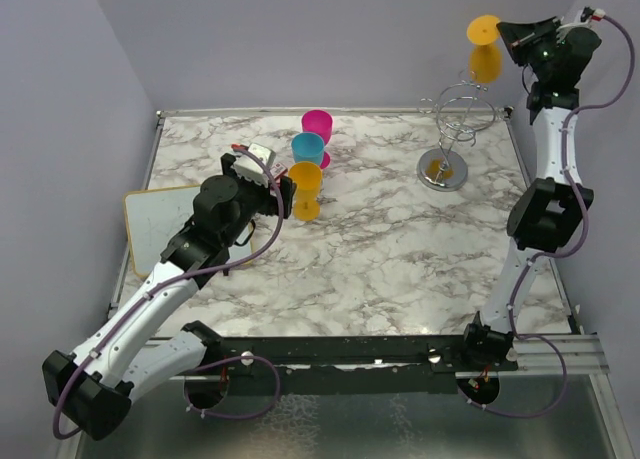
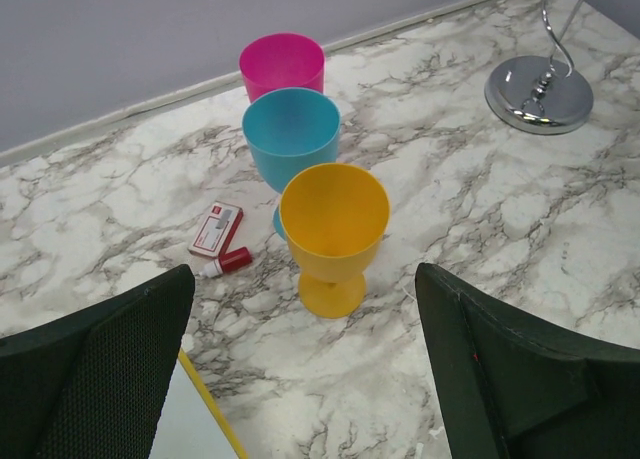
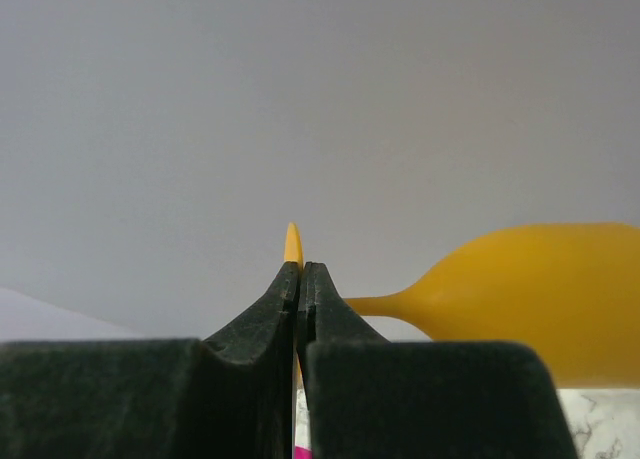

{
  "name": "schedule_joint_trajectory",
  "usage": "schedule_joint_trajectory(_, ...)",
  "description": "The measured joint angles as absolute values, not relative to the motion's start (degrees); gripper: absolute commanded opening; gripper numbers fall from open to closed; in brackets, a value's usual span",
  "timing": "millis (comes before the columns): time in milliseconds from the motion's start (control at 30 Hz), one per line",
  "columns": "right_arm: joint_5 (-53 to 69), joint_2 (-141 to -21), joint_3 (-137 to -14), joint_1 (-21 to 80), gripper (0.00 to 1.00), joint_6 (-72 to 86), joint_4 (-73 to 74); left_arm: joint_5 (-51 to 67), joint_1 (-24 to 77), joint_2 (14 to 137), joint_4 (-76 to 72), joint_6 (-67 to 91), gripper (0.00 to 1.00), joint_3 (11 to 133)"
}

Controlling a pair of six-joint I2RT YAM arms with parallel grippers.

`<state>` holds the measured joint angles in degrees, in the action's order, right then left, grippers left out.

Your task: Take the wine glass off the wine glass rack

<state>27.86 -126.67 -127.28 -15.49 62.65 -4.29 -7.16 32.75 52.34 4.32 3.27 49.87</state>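
Right gripper (image 3: pixel 300 279) fingers pressed together on thin foot edge of orange wine glass (image 1: pixel 486 63). Glass inverted, raised above wine glass rack (image 1: pixel 455 119), apart from wire loops.

Left gripper (image 1: pixel 272 179) jaws wide apart, empty, well left of rack beside standing orange goblet (image 1: pixel 305 187).

Risk: edge-only pinch, so bowl weight could pivot glass, slip it free, drop it onto rack.

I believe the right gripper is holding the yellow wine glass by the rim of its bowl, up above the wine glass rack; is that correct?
Not quite: the right gripper is shut on the foot edge of the yellow wine glass, not on its bowl rim. The right wrist view shows the stem and bowl free beside the jaws. The glass is indeed above the wine glass rack.
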Motion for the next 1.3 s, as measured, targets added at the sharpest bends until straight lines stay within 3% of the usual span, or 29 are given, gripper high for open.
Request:
schedule_joint_trajectory(400,30.3,-101.6,-107.5,-15.5,0.01,61.0,-15.7,-7.1,29.4,54.5,3.4,4.1,0.93,48.9)
schedule_joint_trajectory(800,39.7,-76.9,-76.2,-14.6,0.01,67.6,-28.3,1.9,29.3,54.9,1.9,17.7,0.93,52.9)
schedule_joint_trajectory(1300,50.1,-64.0,-58.2,-14.1,0.01,88.8,-45.2,17.4,29.3,55.5,-12.1,44.1,0.96,49.0)
